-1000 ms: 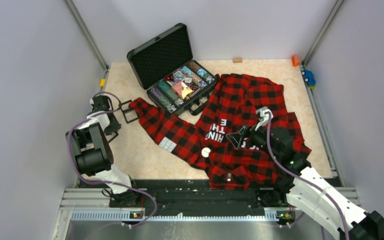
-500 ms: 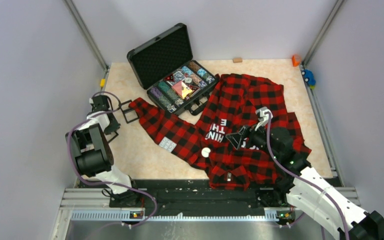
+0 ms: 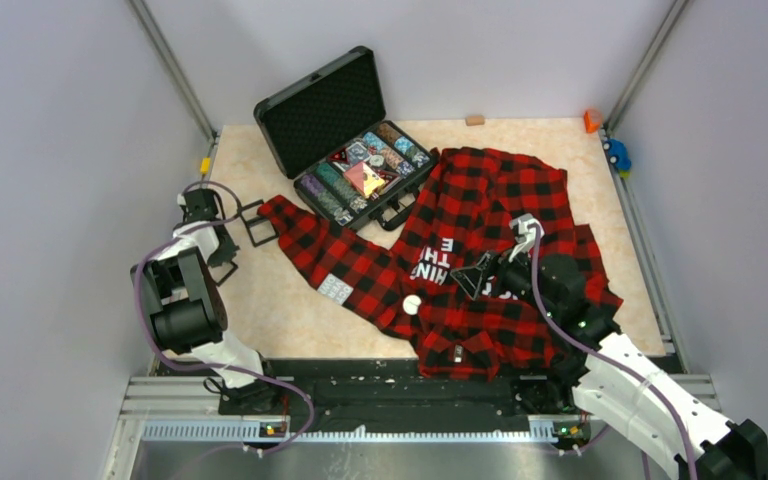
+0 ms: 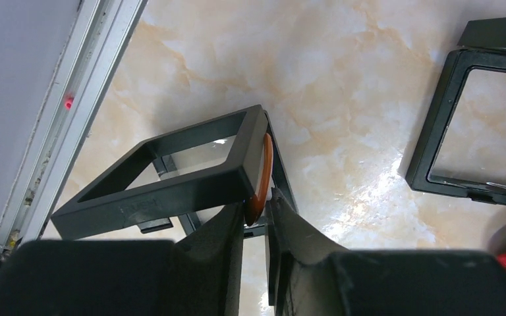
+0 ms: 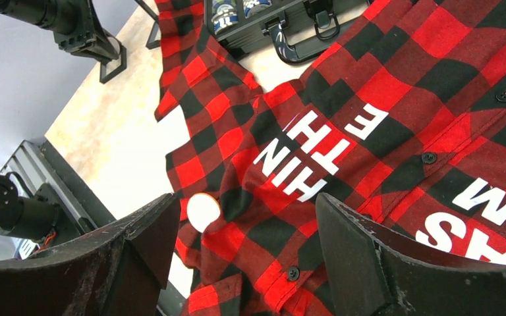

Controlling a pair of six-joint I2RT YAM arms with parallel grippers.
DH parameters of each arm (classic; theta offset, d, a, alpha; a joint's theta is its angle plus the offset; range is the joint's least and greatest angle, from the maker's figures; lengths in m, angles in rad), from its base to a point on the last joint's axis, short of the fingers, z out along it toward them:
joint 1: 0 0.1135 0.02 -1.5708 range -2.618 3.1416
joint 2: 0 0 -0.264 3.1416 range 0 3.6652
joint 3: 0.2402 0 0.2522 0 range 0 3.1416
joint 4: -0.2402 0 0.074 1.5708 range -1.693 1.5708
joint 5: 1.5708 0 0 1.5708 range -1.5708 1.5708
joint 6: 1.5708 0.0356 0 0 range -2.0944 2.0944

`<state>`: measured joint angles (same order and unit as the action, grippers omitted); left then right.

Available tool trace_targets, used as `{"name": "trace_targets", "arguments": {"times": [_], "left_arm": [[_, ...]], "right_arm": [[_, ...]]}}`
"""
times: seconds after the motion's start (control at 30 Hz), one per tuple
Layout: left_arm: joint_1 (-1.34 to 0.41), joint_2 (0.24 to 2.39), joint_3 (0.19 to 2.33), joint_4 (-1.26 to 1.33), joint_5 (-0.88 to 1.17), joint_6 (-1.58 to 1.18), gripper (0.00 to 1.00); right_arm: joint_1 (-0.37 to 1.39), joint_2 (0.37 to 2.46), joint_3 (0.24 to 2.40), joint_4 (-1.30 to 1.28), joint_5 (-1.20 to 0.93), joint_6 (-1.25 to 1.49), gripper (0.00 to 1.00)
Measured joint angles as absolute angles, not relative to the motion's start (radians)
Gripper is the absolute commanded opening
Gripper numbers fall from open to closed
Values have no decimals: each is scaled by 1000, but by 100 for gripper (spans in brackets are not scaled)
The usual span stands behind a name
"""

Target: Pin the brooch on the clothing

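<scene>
A pale marble-patterned surface (image 3: 260, 300) filled the enclosure, and a large red-and-black checked flannel shirt with white block lettering (image 3: 480, 200) lay spread and rumpled over its centre and right side. One sleeve trailed left, in front of an open black hard case (image 3: 320, 110) at the back. The right arm's fingers (image 5: 138, 250) hung over the lettering, spread wide with nothing between them. Well apart, near the left edge of the surface, the left arm's fingers (image 4: 211, 247) were drawn close together. Their tips flanked the lower edge of a thin round disc with an orange rim (image 4: 261, 168), probably the brooch, seen edge-on against a small black rectangular frame (image 4: 165, 194). Whether they already pinched it could not be told. A second black frame (image 4: 438, 118) lay flat nearby. A small white round disc (image 3: 412, 304) rested on the shirt's near edge, and what it was could not be told. The shirt would likely handle as soft and limp, bunching under any push, so it needed pressing flat beside the chosen spot. The brooch looked light, stiff and slippery at the rim, and was best held across its two faces.
</scene>
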<state>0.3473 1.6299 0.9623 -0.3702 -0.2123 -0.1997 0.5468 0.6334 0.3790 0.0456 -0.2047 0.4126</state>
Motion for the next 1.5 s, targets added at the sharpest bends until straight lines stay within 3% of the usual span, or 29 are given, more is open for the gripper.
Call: {"name": "trace_targets", "arguments": {"times": [0.27,0.4,0.87,1.13,1.27,1.5], "left_arm": [[336,1630,963,-372,-241,-183,10],[308,1628,963,-376,-275,-175,0],[200,1419,949,-450,-267,-195,0],[74,1067,859,-482,136,-183,0],[-23,1055,854,-492,368,-171,0],[-366,1179,874,-478,778,-154,0]], "right_arm": [[547,633,379,46,-205,413,77],[547,633,379,46,-207,413,77],[547,630,379,44,-205,414,77],[546,633,379,44,-258,447,77],[546,657,379,49,-322,484,77],[546,727,380,118,-479,577,77]]}}
